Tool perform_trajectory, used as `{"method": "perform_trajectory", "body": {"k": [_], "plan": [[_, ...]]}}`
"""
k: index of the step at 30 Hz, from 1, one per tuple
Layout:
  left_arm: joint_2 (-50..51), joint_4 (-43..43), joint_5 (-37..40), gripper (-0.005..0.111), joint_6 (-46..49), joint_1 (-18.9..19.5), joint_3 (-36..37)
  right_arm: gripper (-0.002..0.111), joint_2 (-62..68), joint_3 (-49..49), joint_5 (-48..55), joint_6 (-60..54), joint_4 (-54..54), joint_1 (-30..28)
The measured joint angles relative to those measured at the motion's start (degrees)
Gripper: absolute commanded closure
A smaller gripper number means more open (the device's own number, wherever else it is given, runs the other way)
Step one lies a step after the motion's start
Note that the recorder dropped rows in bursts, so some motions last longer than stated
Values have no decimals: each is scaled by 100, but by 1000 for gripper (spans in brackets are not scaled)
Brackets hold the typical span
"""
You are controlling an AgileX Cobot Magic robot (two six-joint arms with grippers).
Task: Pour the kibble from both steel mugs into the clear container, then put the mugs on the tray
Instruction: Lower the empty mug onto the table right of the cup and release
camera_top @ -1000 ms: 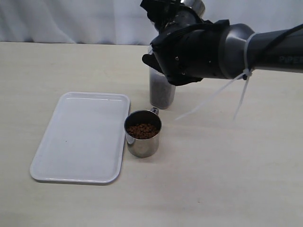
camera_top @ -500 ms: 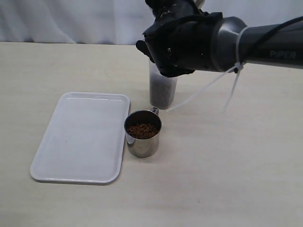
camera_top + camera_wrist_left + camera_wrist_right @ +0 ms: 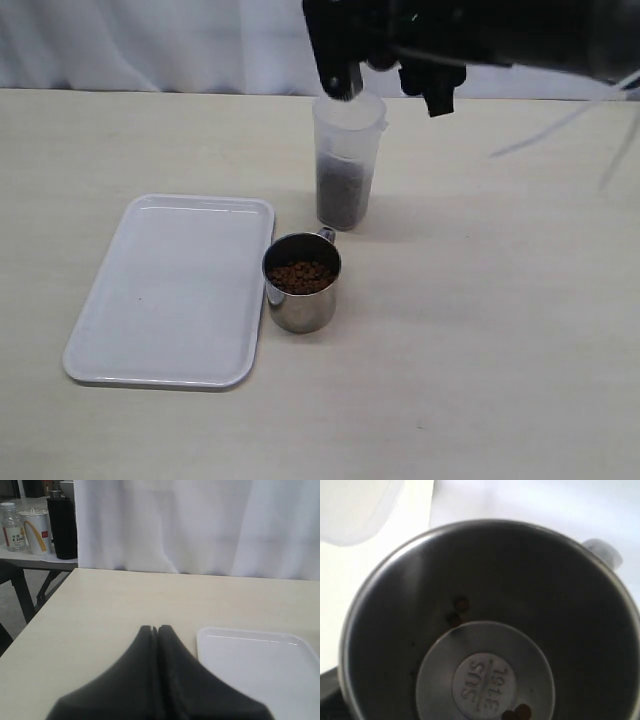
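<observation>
Exterior view: your right gripper [image 3: 388, 62], dark and blurred, hangs directly over the clear container [image 3: 348, 150] with its tips just above the rim, placed so that whatever tips out falls inside. The container stands upright on the table [image 3: 500, 350] beneath those fingers, its lower part dark with kibble [image 3: 343, 195]. Lower than the fingers, on the container's near side, is the second mug [image 3: 301, 285], upright, loaded with pellets, untouched. Against that mug, touching or nearly so, and well off to one side of the fingers, lies the tray [image 3: 170, 300], with no mug on it. You cannot make out the mug in hand from here. Left wrist view: your left gripper [image 3: 154, 629] has its fingers pressed together on nothing, low over the table. The tray's corner lies just ahead of the tips and to one side, with a white curtain [image 3: 200, 525] beyond. Judge this arm parked clear while the other pours. Right wrist view: the held mug [image 3: 485, 630] fills the picture, mouth toward the camera, with only a few stray pellets [image 3: 461, 603] on its wall and base. The container's pale rim shows just past its lip. The mug hides the fingers, but it sits aloft squarely before the wrist, so judge them clamped around it. You may reckon this first pour all but done; the second mug comes next.
</observation>
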Motion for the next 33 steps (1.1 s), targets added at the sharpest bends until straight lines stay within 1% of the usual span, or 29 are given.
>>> {"method": "perform_trajectory", "body": {"k": [2,4,7,11,14,17,20,21,23,25,27,33], "plan": [[0,0,0,107,0,0,0,104,-299,-10,-140,-119,766,-155],[0,0,0,107,0,0,0,104,-589,-10,-192,-441,1780,-398],[0,0,0,107,0,0,0,104,-910,121,-219,-1211,3354,-852],[0,0,0,107,0,0,0,104,-1171,686,-240,-2593,5762,-1630],[0,0,0,107,0,0,0,104,-1244,1390,-303,-4150,7970,-2324],[0,0,0,107,0,0,0,104,-1254,2252,-368,-6132,10224,-2940],[0,0,0,107,0,0,0,104,-1201,3228,-525,-8312,12369,-3441],[0,0,0,107,0,0,0,104,-1160,3455,-613,-8719,12818,-3536],[0,0,0,107,0,0,0,104,-1024,3852,-963,-9250,13496,-3657],[0,0,0,107,0,0,0,104,-799,4030,-1370,-9527,13795,-3721],[0,0,0,107,0,0,0,104,-533,4072,-1533,-9627,13929,-3748],[0,0,0,107,0,0,0,104,256,3981,-1523,-9684,14034,-3745]]}}
